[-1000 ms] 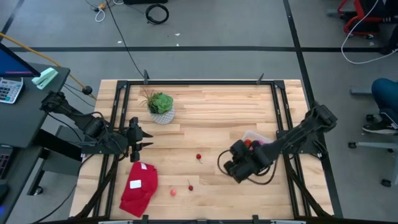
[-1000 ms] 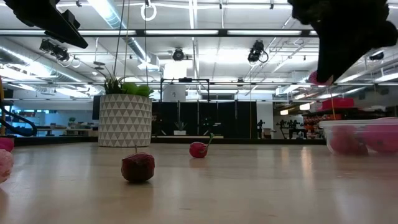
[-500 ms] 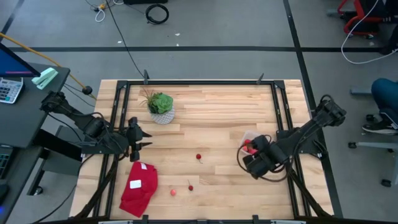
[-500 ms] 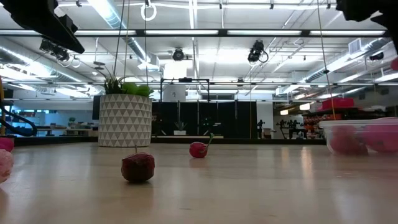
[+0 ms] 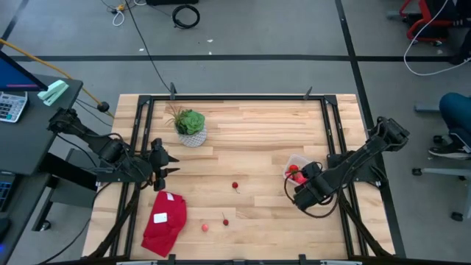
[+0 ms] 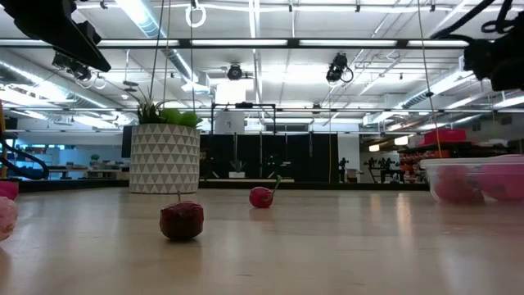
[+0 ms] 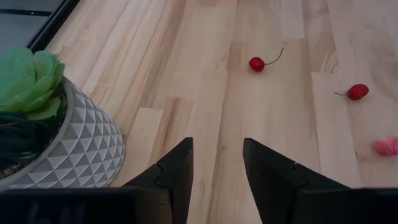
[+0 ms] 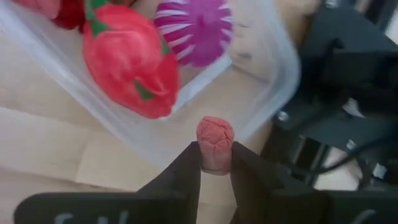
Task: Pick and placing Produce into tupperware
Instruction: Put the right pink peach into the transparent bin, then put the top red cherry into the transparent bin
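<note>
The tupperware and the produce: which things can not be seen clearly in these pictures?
- Tupperware, high view: the right gripper covers its near side.
- Tupperware, low view: cut by the picture edge, contents blurred pink.
- Pink raspberry, right wrist view: fingers hide its lower part.
- Pink piece, left wrist view: cut by the edge.

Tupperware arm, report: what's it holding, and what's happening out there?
Right gripper shut on pink berry, just outside tupperware. Left gripper open, idle near plant pot. Three pieces loose on table. Nothing blocking.

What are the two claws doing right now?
Left claw: open, holding nothing.
Right claw: shut on a pink raspberry.
</note>
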Robot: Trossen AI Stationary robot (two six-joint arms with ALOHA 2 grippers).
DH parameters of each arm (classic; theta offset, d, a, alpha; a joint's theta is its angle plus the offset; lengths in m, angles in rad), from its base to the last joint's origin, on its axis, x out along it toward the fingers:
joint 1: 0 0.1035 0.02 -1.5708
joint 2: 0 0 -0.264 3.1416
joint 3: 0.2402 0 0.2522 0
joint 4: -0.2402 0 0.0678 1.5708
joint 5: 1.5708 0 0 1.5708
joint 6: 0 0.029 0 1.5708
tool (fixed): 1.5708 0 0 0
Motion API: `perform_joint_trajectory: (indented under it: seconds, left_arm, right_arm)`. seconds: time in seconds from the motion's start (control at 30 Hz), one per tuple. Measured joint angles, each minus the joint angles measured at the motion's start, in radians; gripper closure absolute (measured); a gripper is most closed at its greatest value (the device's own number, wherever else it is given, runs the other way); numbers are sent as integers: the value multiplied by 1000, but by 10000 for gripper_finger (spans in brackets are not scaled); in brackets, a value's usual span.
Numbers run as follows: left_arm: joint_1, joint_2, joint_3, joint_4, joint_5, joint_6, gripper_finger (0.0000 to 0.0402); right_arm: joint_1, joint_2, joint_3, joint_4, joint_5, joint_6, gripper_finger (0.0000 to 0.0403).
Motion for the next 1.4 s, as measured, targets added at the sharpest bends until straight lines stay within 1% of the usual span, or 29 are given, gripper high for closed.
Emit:
perform_joint_trajectory:
  seconds: [0.17,0.3,0.43,0.6,0.7,0.77,0.83,0.93,1.1,1.23,1.3,1.4]
  left_arm:
    - [0,0,0,0,0,4,248]
    - [0,0,0,0,0,4,252]
    - [0,0,0,1,0,4,258]
    - [0,0,0,0,0,7,264]
    - [0,0,0,0,0,7,262]
    - [0,0,0,0,0,7,259]
    - [0,0,0,1,0,6,256]
    - [0,0,0,0,0,6,251]
    - [0,0,0,0,0,6,249]
    - [0,0,0,0,0,6,255]
    - [0,0,-1,1,0,5,258]
    - [0,0,-1,1,-1,4,262]
  right_arm:
    - [-34,0,-37,57,0,-87,288]
    - [-66,0,-48,63,1,-91,260]
    - [-95,0,-43,61,5,-103,245]
    - [-132,0,22,59,20,-198,239]
    - [-156,0,95,68,53,-231,241]
    - [-166,0,152,100,98,-246,244]
    - [-169,0,205,163,166,-262,247]
    - [-169,0,249,342,279,-333,249]
    - [-166,25,239,711,379,-597,249]
    - [-165,124,235,893,412,-761,249]
    - [-165,185,235,948,413,-821,249]
    - [-164,271,234,981,412,-860,249]
